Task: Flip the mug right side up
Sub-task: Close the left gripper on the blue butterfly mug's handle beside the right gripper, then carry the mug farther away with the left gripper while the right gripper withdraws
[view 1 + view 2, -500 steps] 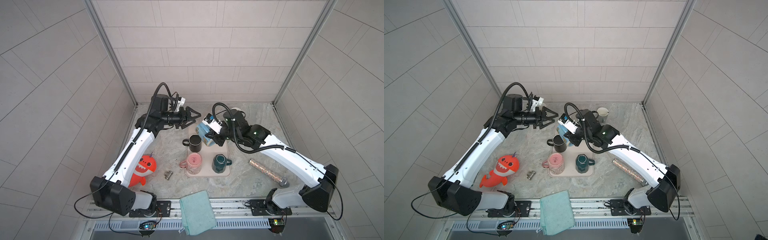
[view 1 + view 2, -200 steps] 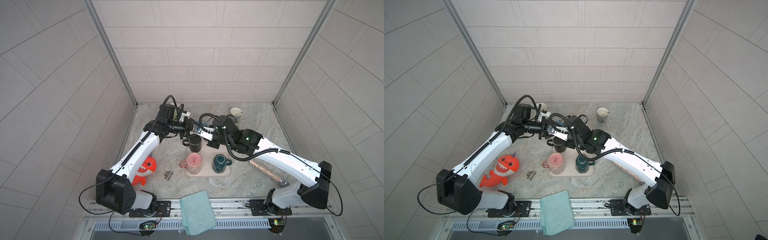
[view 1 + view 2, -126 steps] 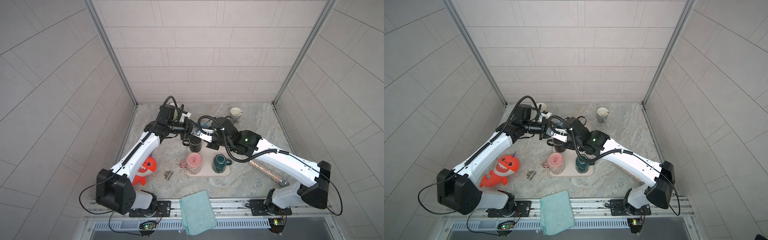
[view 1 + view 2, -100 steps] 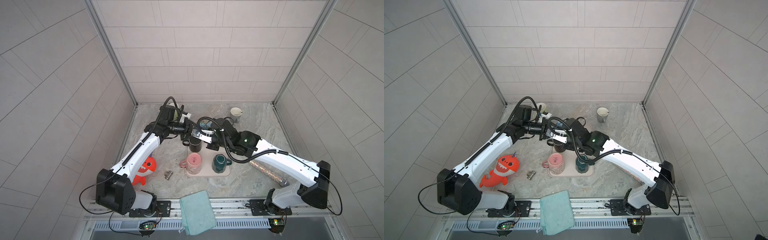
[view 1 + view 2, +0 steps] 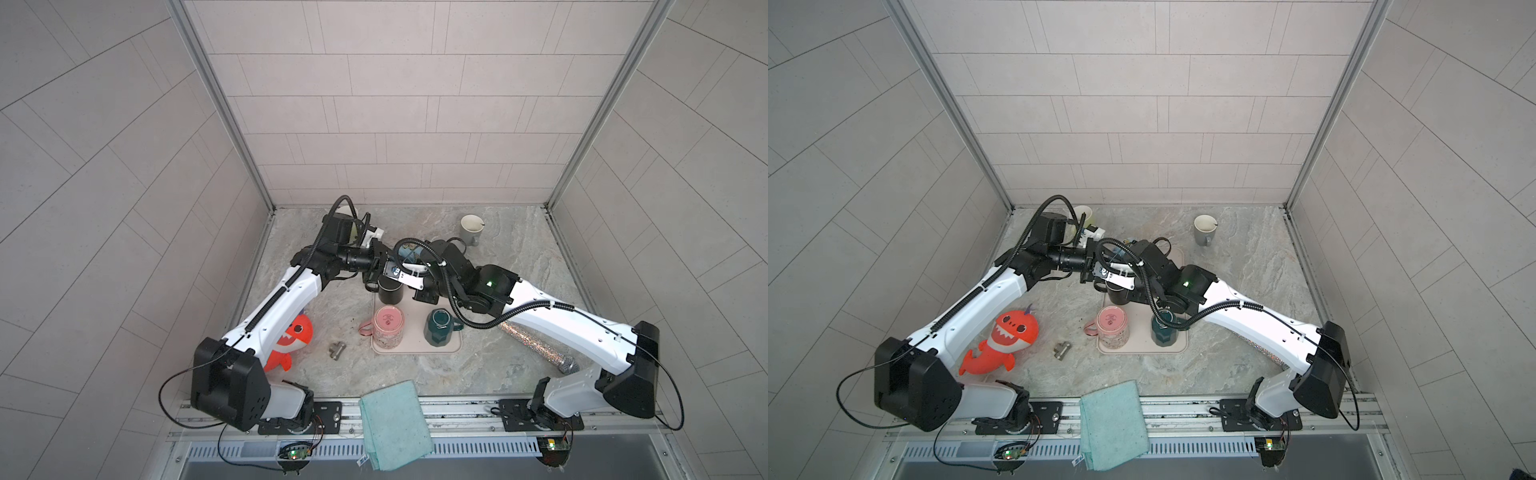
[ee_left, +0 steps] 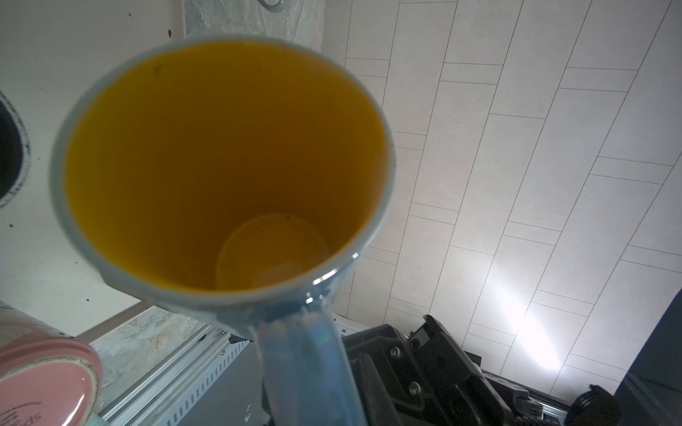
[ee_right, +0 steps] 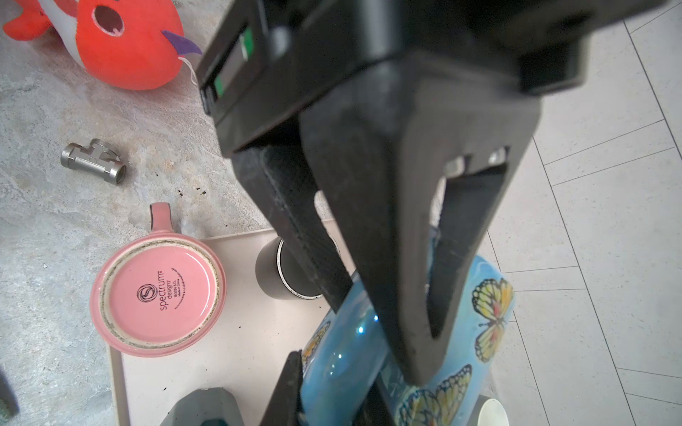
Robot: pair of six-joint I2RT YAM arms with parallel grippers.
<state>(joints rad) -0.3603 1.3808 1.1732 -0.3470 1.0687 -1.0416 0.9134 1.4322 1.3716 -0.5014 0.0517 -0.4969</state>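
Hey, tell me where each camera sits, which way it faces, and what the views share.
Top views: high at the front, looking down on the grey marble table; left arm and right arm show whole, meeting near the beige tray.
Left wrist: on the left arm, staring into the orange-lined blue butterfly mug; own fingers unseen.
Right wrist: on the right arm, looking down past the left gripper at that mug and the upside-down pink mug.
Shared: both wrist views show both mugs.

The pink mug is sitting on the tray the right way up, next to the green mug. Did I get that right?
Not quite. The pink mug is upside down: the right wrist view shows its base, with the maker's stamp, facing up. It does sit on the tray, beside the green mug.
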